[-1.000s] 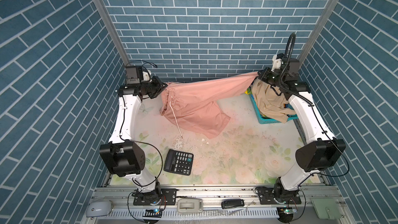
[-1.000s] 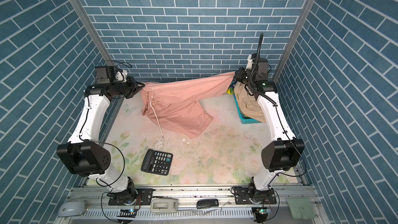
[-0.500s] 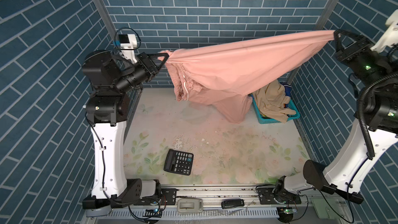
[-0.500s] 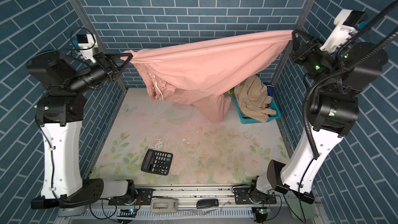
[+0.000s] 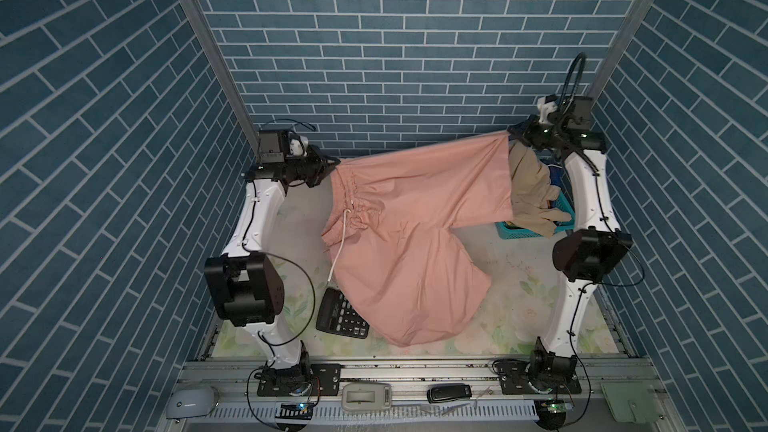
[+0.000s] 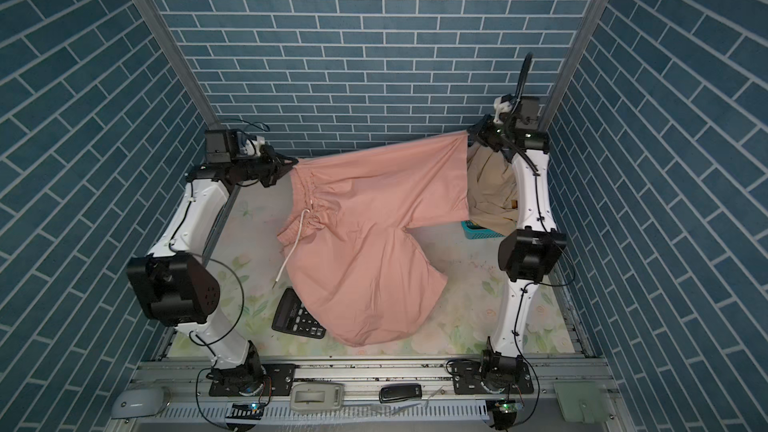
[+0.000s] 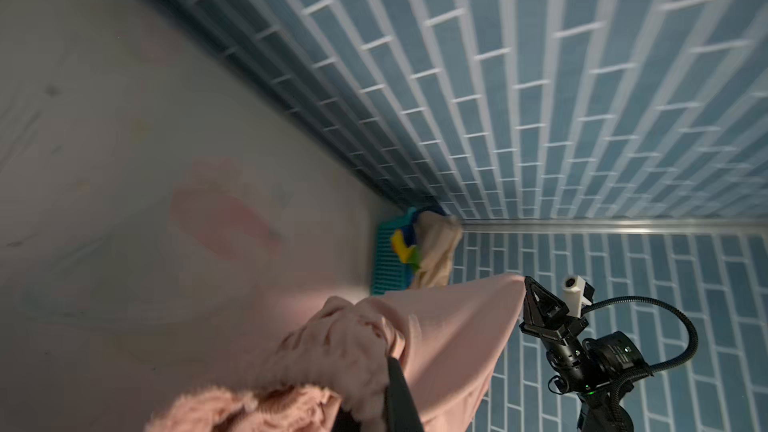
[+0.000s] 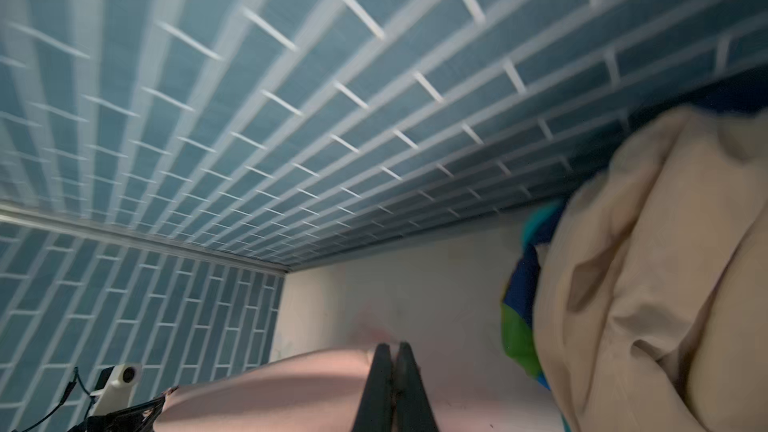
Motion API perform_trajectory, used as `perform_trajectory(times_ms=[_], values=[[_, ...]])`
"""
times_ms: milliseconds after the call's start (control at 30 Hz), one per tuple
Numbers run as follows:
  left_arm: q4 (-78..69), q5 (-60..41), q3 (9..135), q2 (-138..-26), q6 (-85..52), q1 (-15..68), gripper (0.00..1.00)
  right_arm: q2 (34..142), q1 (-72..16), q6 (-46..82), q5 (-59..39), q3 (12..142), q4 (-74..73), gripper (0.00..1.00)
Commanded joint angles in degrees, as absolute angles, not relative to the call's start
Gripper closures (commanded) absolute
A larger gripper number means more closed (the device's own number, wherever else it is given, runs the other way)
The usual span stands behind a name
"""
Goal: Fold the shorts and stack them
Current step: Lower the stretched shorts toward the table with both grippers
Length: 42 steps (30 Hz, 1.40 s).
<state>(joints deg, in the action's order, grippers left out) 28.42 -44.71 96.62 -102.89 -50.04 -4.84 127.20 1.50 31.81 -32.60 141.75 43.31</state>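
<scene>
The salmon-pink shorts [image 5: 407,243] stretch across the far side of the table [image 5: 519,297], one leg draping nearward onto a calculator [image 5: 338,320]. The left gripper [image 5: 334,163] pinches their waistband corner, and the right gripper [image 5: 510,137] pinches their hem corner. At far right the beige shorts [image 5: 532,189] heap in the teal basket [image 5: 515,235], seemingly over the rainbow-striped shorts [image 7: 403,249].

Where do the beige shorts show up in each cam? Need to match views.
Top view: beige shorts heaped in the teal basket, far right.
Top view: same place, far right.
Left wrist: small and distant, in the basket at the wall corner.
Right wrist: large, close, beside the rainbow-striped shorts.
Shared landmark: salmon-pink shorts, in all four.
</scene>
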Motion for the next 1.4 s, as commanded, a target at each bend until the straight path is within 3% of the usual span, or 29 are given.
perform_trajectory(times_ms=[0, 267, 600, 667, 800, 1000, 1167, 1367], values=[[29.5, -38.4, 95.9, -105.2, -44.6, -8.5, 1.00, 131.7, 2.2, 24.9, -19.9, 149.4, 46.0, 1.00], [29.8, -40.7, 106.5, -120.3, -42.8, -8.2, 1.00, 138.0, -0.5, 24.4, -16.3, 155.6, 42.9, 1.00], [32.7, -42.7, 124.2, -126.1, -44.0, -8.8, 1.00, 126.1, 0.0, 22.7, -15.7, 154.3, 43.6, 1.00], [33.7, -43.6, 125.1, -127.7, -43.6, -9.4, 1.00, 120.4, -1.4, 22.0, -17.4, 147.3, 45.0, 1.00], [36.9, -43.2, 122.7, -129.5, -40.2, -10.3, 0.97, 105.2, -7.4, 21.5, -15.9, 115.1, 34.2, 1.00], [29.8, -42.4, 107.4, -124.0, -40.0, -13.5, 1.00, 90.3, -18.7, 28.0, -14.6, 79.8, 21.6, 1.00], [30.8, -42.3, 102.8, -123.0, -37.5, -16.1, 1.00, 86.3, -30.6, 34.1, -12.3, 63.3, 16.5, 1.00], [31.5, -40.0, 96.1, -122.8, -34.9, -17.7, 1.00, 93.3, -39.6, 40.5, -11.5, 55.8, 10.2, 1.00]])
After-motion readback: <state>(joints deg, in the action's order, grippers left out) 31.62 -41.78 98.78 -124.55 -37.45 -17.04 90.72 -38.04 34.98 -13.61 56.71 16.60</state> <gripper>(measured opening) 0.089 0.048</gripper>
